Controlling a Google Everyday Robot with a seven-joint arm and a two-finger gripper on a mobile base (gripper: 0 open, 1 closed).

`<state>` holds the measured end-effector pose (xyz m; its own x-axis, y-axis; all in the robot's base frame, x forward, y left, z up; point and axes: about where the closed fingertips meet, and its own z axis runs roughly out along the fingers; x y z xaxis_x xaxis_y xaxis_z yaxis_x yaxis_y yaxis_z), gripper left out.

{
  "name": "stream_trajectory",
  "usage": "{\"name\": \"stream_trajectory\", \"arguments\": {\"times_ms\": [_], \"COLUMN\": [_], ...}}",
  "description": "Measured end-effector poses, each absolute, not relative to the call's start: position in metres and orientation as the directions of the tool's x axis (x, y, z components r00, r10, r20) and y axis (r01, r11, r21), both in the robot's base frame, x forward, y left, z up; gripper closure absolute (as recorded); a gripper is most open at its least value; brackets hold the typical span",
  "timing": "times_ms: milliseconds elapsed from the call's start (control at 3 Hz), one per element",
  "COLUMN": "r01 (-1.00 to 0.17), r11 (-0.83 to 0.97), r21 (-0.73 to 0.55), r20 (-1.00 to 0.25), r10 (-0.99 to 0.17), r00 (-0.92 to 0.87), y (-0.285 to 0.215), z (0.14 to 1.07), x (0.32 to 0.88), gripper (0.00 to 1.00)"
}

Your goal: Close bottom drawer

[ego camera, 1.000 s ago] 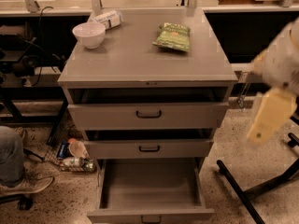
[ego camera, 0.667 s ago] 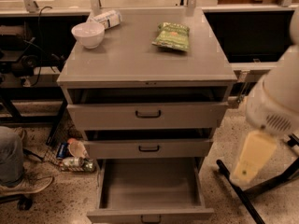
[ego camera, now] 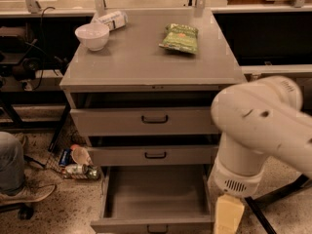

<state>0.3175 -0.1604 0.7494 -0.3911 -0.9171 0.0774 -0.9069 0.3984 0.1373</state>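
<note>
The bottom drawer (ego camera: 153,196) is shown pulled far out below the middle drawer (ego camera: 155,156), with the tool (ego camera: 229,217), its grip impossible to tell, held low by the bottom drawer's right front corner, likely for pushing.

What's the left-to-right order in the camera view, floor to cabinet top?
leg → bowl → bag → gripper, low at the right front corner of the open bottom drawer.
</note>
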Motion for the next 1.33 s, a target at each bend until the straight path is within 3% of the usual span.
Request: {"name": "stream_trajectory", "arguments": {"times_ms": [667, 1000, 1333], "r01": [-0.901, -0.886, -0.805], "r11": [0.407, 0.407, 0.434], "r21": [0.152, 0.221, 0.405], "r20": [0.113, 0.121, 0.096], "r10": [-0.912, -0.913, -0.896], "r00": [-0.393, -0.389, -0.434], "y": [-0.157, -0.147, -0.115], "z": [0.738, 0.693, 0.551], "x": [0.308, 0.305, 0.299], "gripper": [0.0, 0.0, 0.1]}}
